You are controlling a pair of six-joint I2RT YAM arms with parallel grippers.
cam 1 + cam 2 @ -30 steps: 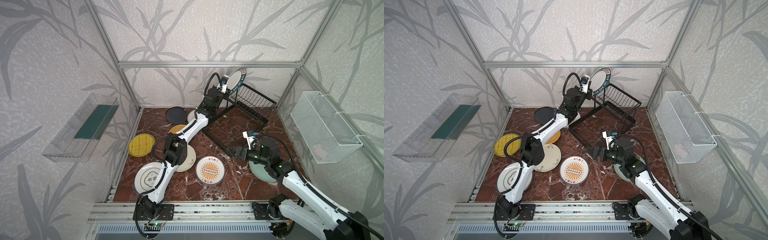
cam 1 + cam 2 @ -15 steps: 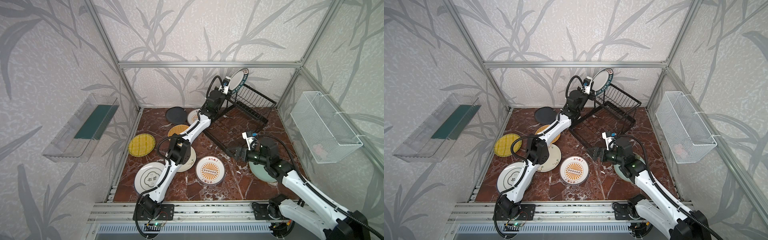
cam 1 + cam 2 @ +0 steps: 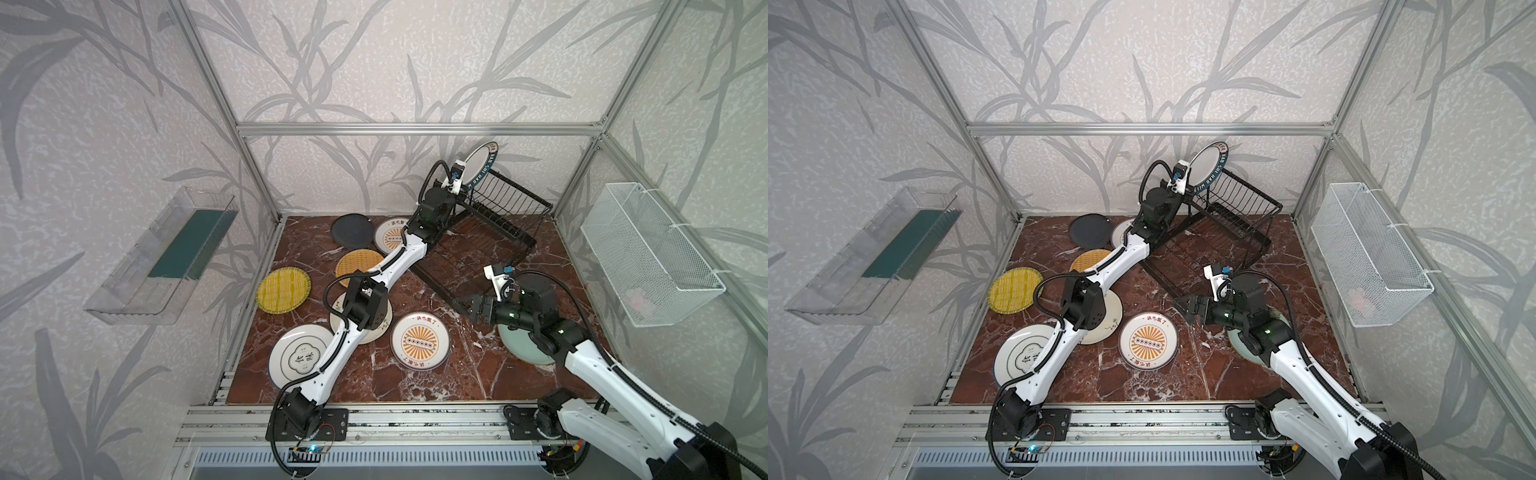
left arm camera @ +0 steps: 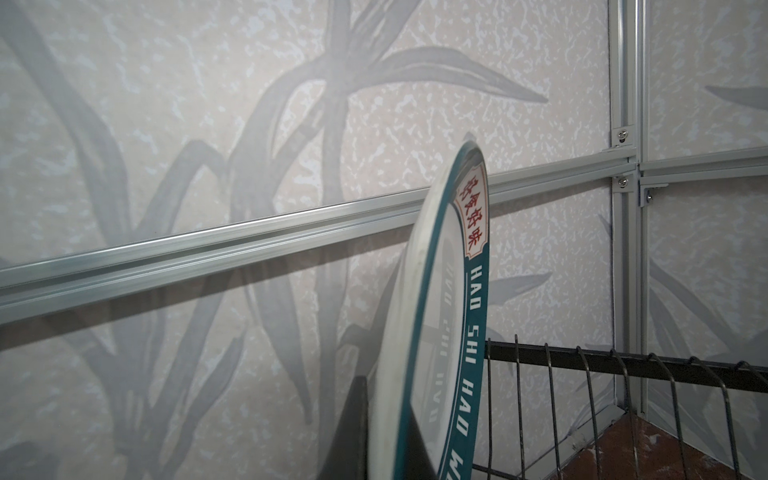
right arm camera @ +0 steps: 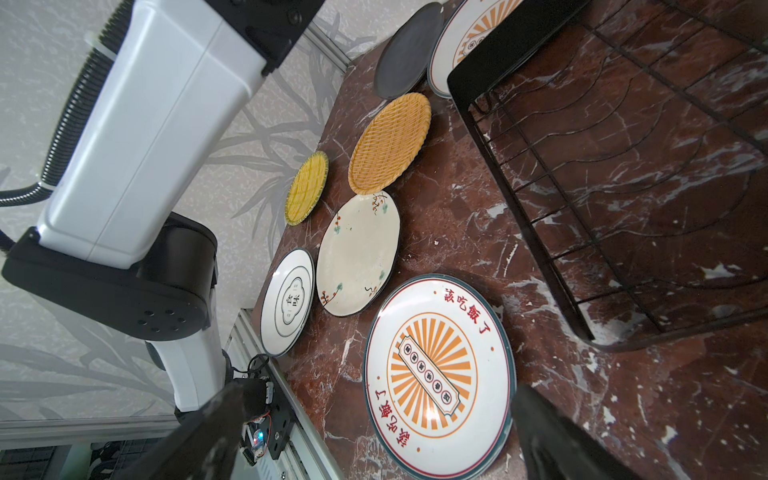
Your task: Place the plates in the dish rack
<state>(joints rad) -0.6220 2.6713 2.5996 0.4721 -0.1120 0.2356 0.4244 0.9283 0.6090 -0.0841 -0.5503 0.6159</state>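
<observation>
My left gripper (image 3: pixel 460 188) (image 4: pixel 384 419) is shut on the lower rim of a white, teal-rimmed plate (image 3: pixel 478 164) (image 4: pixel 440 291), held upright over the near end wall of the black wire dish rack (image 3: pixel 515 199) (image 4: pixel 582 386). My right gripper (image 3: pixel 462 302) (image 5: pixel 380 392) hangs open and empty over the floor, beside the rack's flat tray and a sunburst plate (image 3: pixel 420 340) (image 5: pixel 436 374). Flat on the floor lie black (image 3: pixel 352 230), orange woven (image 3: pixel 357 266), yellow woven (image 3: pixel 283 289), cream floral (image 5: pixel 357 253), dark-rimmed white (image 3: pixel 299 359) and pale green (image 3: pixel 521 347) plates.
A second sunburst plate (image 3: pixel 390 235) lies at the back, partly under my left arm. On the right wall hangs a white mesh basket (image 3: pixel 648 253), on the left wall a clear bin (image 3: pixel 166 253). An aluminium bar (image 4: pixel 249 245) crosses the back wall.
My left arm has moved a little right and down, carrying the teal-rimmed plate closer over the rack's raised end. The right arm has stayed put.
</observation>
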